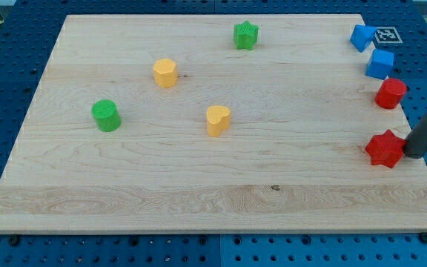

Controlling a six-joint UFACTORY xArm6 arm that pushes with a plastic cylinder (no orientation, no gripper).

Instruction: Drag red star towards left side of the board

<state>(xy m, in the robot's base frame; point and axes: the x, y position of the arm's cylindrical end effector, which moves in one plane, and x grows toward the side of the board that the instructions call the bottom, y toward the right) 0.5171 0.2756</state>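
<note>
The red star lies near the board's right edge, low in the view. My tip is at the end of the dark rod coming in from the view's right, just right of the red star and touching or nearly touching it. The wooden board fills most of the view.
A red cylinder sits above the star at the right edge. A blue cube and a blue block are at top right. A green star, a yellow hexagon, a yellow heart and a green cylinder lie further left.
</note>
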